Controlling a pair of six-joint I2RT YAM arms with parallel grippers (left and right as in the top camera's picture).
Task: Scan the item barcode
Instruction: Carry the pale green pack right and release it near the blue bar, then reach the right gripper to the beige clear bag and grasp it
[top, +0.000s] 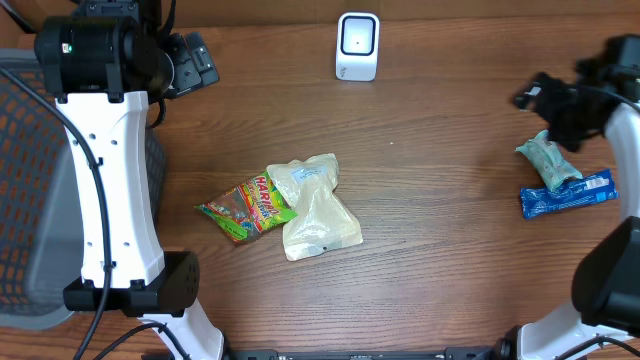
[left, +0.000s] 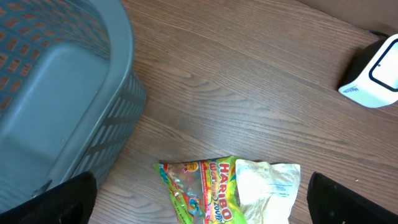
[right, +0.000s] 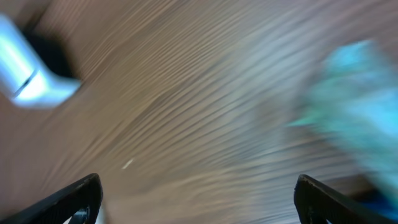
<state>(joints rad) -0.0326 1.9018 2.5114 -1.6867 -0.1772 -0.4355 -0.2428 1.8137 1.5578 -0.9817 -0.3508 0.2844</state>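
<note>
While both tools stand empty, nothing is at the scanner (top: 357, 45).

Right gripper (right: 198, 202): fingers wide apart, nothing between them. Its view is badly smeared. It hangs far to the scanner's right, just above the teal packet (top: 548, 160), which lies touching a blue wrapper (top: 567, 195).

Left gripper (left: 200, 204): spread wide, empty, to the scanner's left, near the grey basket (left: 62, 81).

Haribo bag (top: 247, 207) and white pouch (top: 315, 205): overlapping on the table (top: 450, 250), in front of the scanner and a little left, toward the robot.

Risks, as I judge them:
- Overlap: a pinch on either bag may catch both or drag its neighbour along.
- Soft film: a grip could crease the code or cover it with a finger.
- No barcode is legible in any view, so the wrong face may be shown to the scanner.
- A quick swing on the right could clip the teal packet and shove the wrapper.
</note>
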